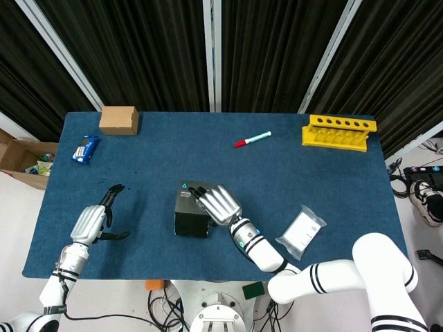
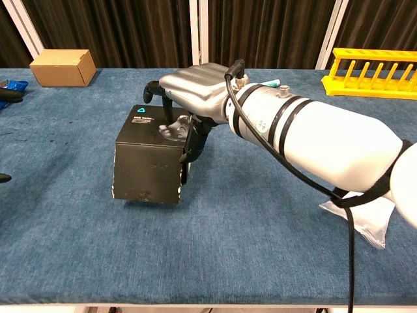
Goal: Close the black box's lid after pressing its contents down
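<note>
Small black cardboard cube box [image 2: 148, 168] with a teal logo on its lid sits on the blue cloth-covered table [image 1: 332, 180], directly under the right hand [image 2: 195, 91]. Looks light and fairly stiff, but thin-walled: front face shows scuffs and dents with whitish worn edges, so it likely crushes or skids if pushed hard off-centre. Matte card, not slippery. Best contact is flat on the lid top, pressing straight down; a steadying hold on the side wall left of the right hand would stop it sliding. Right hand lies palm-down over the lid's far-right part, fingers spread and curled over the top, dark fingertips [image 2: 186, 155] reaching down the box's right edge; it presses, not grips. A flap hangs open at the box's front, standing out from its body in chest view. Contents not visible. Left hand [image 1: 93, 221] hovers well to the left of the box, apart from it, fingers spread, holding nothing. Elsewhere: clear plastic pouch [image 1: 300, 232] right of the right forearm, red-capped marker pen [image 1: 252, 139] and yellow plastic rack [image 1: 339, 131] far beyond the right hand, brown cardboard box [image 1: 118, 120] and blue snack packet [image 1: 85, 149] beyond the left hand.
</note>
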Robot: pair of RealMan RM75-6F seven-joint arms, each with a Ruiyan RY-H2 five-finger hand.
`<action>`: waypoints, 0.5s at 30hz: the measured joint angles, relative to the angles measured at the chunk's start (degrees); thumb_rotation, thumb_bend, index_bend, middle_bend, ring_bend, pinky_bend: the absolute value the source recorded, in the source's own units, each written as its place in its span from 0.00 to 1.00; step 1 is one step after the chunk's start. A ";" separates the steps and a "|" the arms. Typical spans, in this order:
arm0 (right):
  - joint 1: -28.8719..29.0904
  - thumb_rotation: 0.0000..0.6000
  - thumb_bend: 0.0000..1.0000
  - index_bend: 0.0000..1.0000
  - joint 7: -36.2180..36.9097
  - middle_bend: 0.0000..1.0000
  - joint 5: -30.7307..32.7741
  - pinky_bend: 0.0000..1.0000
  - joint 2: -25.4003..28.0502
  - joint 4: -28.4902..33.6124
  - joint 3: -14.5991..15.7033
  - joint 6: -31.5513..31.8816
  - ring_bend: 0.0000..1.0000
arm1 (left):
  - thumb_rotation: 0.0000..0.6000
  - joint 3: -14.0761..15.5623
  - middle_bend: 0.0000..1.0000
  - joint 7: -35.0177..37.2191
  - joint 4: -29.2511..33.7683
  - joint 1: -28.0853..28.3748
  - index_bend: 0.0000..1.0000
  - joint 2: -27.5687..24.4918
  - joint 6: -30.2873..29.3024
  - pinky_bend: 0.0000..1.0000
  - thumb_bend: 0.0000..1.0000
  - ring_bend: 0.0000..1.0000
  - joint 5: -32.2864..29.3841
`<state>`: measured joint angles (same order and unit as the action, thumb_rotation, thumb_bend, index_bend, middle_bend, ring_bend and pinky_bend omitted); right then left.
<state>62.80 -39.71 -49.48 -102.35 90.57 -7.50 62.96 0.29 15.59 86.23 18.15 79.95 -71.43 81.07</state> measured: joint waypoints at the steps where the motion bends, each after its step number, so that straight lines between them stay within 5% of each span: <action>1: -0.10 1.00 0.00 0.23 -0.03 0.41 -0.15 1.00 -0.37 -0.10 -0.34 0.20 0.86 | 1.00 -0.02 0.03 -0.09 0.01 -0.01 0.05 -0.01 0.02 0.92 0.00 0.70 0.06; 15: -1.56 1.00 0.01 0.26 -3.66 0.45 -0.84 1.00 -4.88 -0.29 -2.95 3.71 0.88 | 1.00 -0.12 0.03 -1.08 0.71 -0.60 0.05 -0.38 0.94 0.92 0.00 0.70 0.52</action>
<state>61.24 -43.38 -50.32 -107.23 90.28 -10.46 66.67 0.17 14.51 86.94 17.55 79.56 -70.48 81.59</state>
